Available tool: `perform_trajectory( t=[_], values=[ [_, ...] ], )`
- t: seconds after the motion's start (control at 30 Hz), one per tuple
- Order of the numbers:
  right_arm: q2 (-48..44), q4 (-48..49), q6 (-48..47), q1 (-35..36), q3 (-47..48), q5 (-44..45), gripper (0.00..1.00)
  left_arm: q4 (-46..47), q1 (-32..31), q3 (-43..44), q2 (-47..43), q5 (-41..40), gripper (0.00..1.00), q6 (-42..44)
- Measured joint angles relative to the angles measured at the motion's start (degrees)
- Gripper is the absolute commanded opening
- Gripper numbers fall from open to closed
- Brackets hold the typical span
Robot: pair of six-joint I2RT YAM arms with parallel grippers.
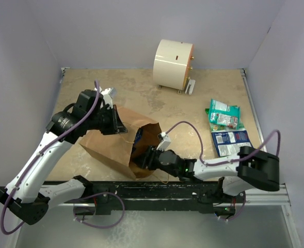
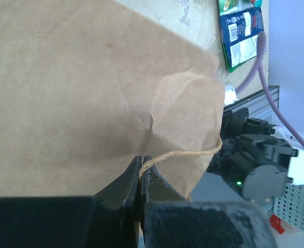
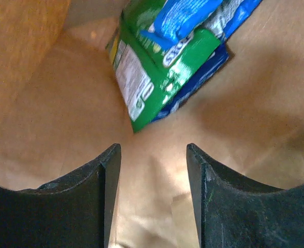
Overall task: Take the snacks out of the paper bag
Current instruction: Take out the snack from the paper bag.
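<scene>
The brown paper bag (image 1: 110,144) lies on its side, its mouth facing right. My left gripper (image 1: 118,125) is shut on the bag's twisted handle (image 2: 180,153) and holds the top edge up. My right gripper (image 1: 144,157) is open and reaches into the bag's mouth. In the right wrist view a green-and-white packet (image 3: 157,72) and a blue packet (image 3: 203,64) lie inside the bag (image 3: 48,113), just beyond my open fingertips (image 3: 110,155). A green-and-white packet (image 1: 224,114) and a blue-and-white packet (image 1: 230,142) lie on the table at the right.
A cream cylinder (image 1: 173,64) stands at the back of the table. The table's walls rise at the left, back and right. The black rail (image 1: 162,188) with the arm bases runs along the near edge.
</scene>
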Motion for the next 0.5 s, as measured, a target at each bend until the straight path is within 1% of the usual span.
perform_trajectory(
  t=[0.07,0.17,0.3,0.5],
  values=[
    [3.89,2.14,4.15,0.17,1.09,2.99,0.56,-0.04,0.00,0.48,0.22,0.09,0.00,0.28],
    [8.94,2.27,10.40,0.15,5.25,6.82,0.58,0.00,0.00,1.07,0.42,0.31,0.00,0.55],
    [14.36,2.97,16.26,0.09,10.91,9.97,0.60,-0.02,0.02,1.29,0.46,0.85,0.00,1.11],
    [21.97,0.72,23.54,-0.24,18.75,13.05,0.61,0.00,0.02,1.29,0.46,1.60,0.00,1.64]
  ],
)
